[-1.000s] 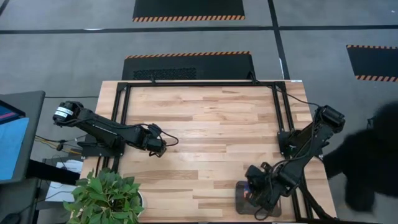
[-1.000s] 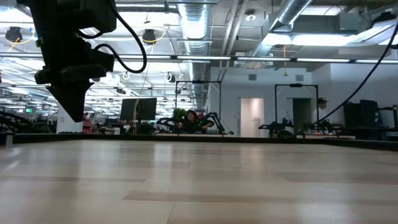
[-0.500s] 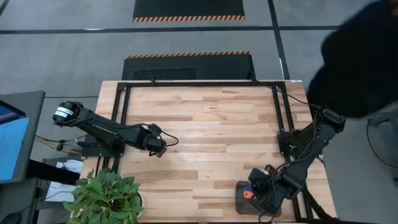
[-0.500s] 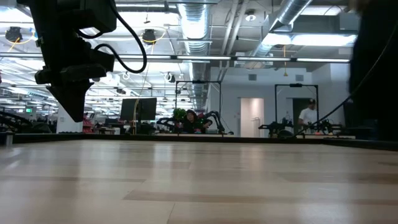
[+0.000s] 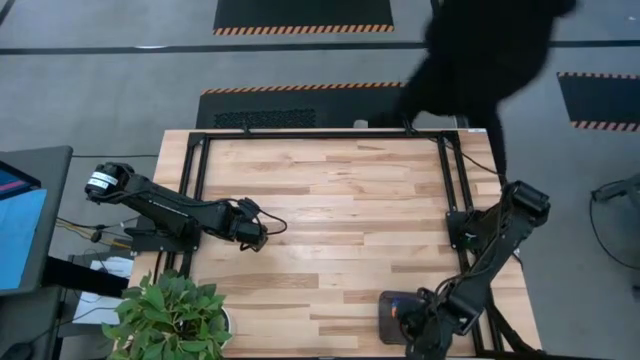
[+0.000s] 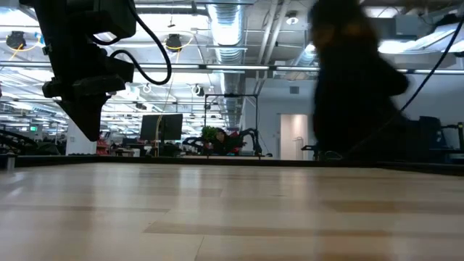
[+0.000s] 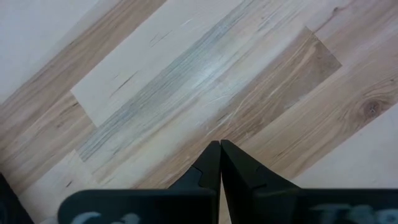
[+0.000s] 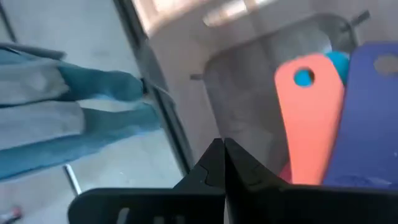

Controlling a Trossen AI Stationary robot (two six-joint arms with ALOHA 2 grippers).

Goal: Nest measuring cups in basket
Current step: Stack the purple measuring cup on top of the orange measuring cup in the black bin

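Note:
The dark grey basket (image 5: 388, 303) stands at the table's near right corner, and my right gripper (image 5: 418, 335) hangs over it, shut and with nothing between its fingers. In the right wrist view that gripper (image 8: 221, 148) points down at the basket's grey wall (image 8: 249, 93). Inside lie measuring cups, of which an orange handle (image 8: 309, 118) and a dark blue handle (image 8: 370, 106) show side by side. A light blue piece (image 8: 339, 62) peeks out behind the orange one. My left gripper (image 5: 258, 240) (image 7: 219, 147) waits shut above bare wood at the table's left.
A person in dark clothes (image 5: 485, 50) stands just past the table's far edge. A potted plant (image 5: 170, 318) sits at the near left corner. A black frame (image 5: 320, 134) runs along the table's edges. Bare wood (image 5: 340, 210) fills the middle of the table.
My right gripper has gone toward the table's near edge and a little down, tipping as it went, and stays shut over the basket. The person has walked from the table's right side round to its far edge.

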